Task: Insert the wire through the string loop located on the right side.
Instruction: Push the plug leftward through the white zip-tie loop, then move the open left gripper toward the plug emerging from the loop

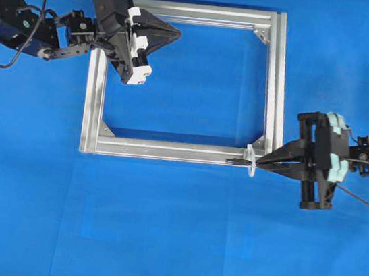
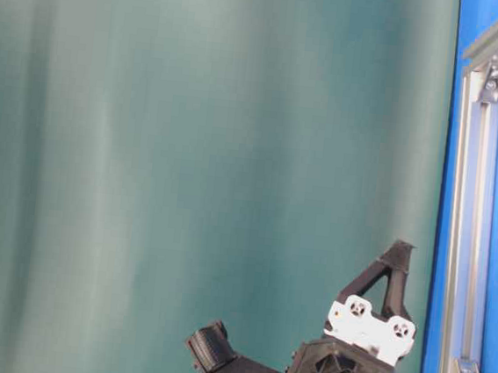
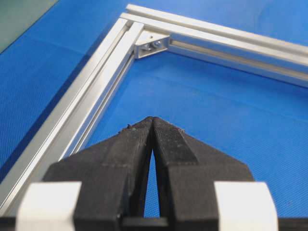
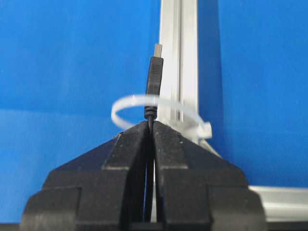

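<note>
Threading step under way at lower right of the overhead frame: right hand (image 4: 150, 126) pinches the wire (image 4: 154, 79), plug tip already poking through the string loop (image 4: 159, 107) on the frame's bottom bar (image 1: 169, 151); next, I judge, push further through; left hand (image 3: 153, 126) closed, empty, upper left.

Black left robot arm reaching in from upper left, its white-trimmed black left gripper (image 1: 174, 34) pressed closed, black right gripper (image 1: 263, 164) with pale green mounts clamped shut, pointing left
</note>
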{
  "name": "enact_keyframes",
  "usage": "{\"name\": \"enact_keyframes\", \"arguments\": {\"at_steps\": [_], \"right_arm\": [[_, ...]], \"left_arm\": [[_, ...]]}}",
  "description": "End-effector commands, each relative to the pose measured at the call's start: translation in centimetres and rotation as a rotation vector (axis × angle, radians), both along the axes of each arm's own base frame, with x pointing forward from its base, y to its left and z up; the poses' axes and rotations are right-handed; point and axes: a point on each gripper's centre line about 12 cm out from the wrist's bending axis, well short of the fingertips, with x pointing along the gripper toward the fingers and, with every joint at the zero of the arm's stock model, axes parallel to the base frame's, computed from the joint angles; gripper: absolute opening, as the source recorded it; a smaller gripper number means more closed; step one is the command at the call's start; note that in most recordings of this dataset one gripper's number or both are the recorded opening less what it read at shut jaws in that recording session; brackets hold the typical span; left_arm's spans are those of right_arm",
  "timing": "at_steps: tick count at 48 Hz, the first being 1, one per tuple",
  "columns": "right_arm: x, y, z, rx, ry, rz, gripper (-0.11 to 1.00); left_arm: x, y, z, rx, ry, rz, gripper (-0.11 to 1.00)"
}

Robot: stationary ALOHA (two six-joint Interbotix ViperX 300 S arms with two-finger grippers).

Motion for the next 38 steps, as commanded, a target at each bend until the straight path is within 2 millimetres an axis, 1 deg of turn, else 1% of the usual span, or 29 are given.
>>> {"name": "enact_keyframes", "arguments": {"at_steps": [1, 14, 20, 25, 38], "right_arm": [[0.9, 0.1, 0.7, 0.007, -0.035, -0.004, -0.04], [0.9, 0.1, 0.7, 0.008, -0.035, -0.005, -0.04], [0.9, 0.0, 0.7, 0.008, -0.035, -0.007, -0.04], [0.9, 0.1, 0.7, 0.008, -0.035, -0.005, -0.04], [0.9, 0.0, 0.7, 0.008, -0.035, -0.007, -0.04]], "left_arm": [[0.2, 0.0, 1.5, 0.017, -0.046, -0.004, 0.00], [0.3, -0.2, 1.5, 0.007, -0.050, -0.007, 0.00], [0.6, -1.2, 1.5, -0.001, -0.054, -0.033, 0.00], [1.0, -2.7, 1.5, -0.011, -0.054, -0.072, 0.00], [1.8, -8.9, 1.3, -0.076, -0.063, -0.223, 0.00]]}}
